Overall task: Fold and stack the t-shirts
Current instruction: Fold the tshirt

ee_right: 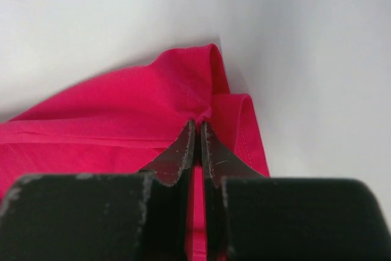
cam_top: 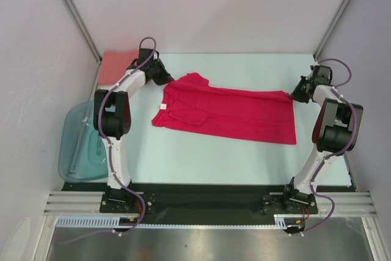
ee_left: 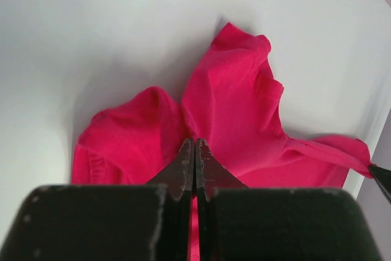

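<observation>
Two arms outstretched, left hand (cam_top: 166, 79) and right hand (cam_top: 297, 95) each clenched on opposite ends of the red t-shirt (cam_top: 232, 114).

Lab work cell, white panel walls (cam_top: 214, 4), aluminium frame rails (cam_top: 73, 203)

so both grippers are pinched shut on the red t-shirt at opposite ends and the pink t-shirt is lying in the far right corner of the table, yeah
Not quite: the pink t-shirt lies in the far left corner of the table, as the top external view shows. The rest holds: the left gripper and the right gripper are each pinched shut on the red t-shirt at opposite ends.
</observation>
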Controlling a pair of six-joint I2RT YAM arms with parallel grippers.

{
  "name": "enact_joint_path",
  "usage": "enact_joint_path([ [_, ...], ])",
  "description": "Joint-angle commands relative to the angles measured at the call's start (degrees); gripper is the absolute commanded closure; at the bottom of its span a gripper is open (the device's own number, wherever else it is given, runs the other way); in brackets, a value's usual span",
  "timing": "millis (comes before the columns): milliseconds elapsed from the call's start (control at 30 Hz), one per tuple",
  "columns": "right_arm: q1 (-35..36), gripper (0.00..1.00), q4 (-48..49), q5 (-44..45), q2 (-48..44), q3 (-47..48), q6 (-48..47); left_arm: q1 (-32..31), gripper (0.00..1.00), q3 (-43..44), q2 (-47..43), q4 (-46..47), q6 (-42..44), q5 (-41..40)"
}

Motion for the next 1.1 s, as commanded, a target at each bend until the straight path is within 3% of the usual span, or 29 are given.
enact_joint_path([
  [0, -0.2, 1.0, 1.7, 1.5, -3.4, -1.0, 0.5, 0.5, 1.0, -3.0, -6.7, 1.5, 1.6, -2.1],
  [233, -1.0, 1.0, 1.7, 1.9, -4.2, -2.3, 0.9, 0.5, 1.0, -10.9, -11.9, 3.2, 1.5, -4.5],
  [1067, -1.6, 0.99, 1.0, 1.8, -4.9, -5.0, 2.5, 0.6, 1.0, -17.6, -14.2, 2.3, 1.5, -7.8],
])
